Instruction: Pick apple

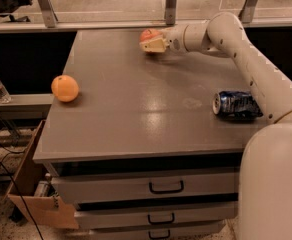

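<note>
The apple [146, 34], small, round and red-pink, sits near the far edge of the grey table [136, 114]. My gripper [154, 43], cream-coloured at the end of the white arm, is right at the apple's front right side and covers its lower right part. The arm reaches in from the right across the back of the table.
A smooth orange fruit [65, 88] lies near the table's left edge. A crushed blue can [235, 104] lies on its side at the right. Drawers [166, 186] are below the tabletop. A cardboard box [33, 199] stands on the floor at the left. A railing runs behind the table.
</note>
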You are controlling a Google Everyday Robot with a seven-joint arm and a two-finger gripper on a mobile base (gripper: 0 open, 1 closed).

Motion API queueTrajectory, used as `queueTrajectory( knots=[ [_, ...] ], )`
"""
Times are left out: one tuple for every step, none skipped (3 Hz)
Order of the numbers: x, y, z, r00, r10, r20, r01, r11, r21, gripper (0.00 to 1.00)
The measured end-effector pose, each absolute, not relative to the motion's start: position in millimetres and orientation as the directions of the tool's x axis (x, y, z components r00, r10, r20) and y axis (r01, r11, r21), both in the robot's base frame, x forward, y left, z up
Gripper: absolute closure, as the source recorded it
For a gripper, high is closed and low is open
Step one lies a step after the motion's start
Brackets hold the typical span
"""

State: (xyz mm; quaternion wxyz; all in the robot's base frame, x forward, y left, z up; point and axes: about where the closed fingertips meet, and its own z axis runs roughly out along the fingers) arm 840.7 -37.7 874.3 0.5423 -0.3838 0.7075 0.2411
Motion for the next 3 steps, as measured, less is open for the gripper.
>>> queueTrajectory(
  knots=[
    [830, -50, 907, -0.059, -0.307, -0.95, -0.815, 0.564, -0.131, 0.87],
    [799, -78, 962, 0.009, -0.368, -0.93, -0.855, 0.48, -0.199, 1.0],
    [794, -70, 954, 0.0, -0.377, -0.926, -0.873, 0.452, -0.184, 1.0]
  ],
)
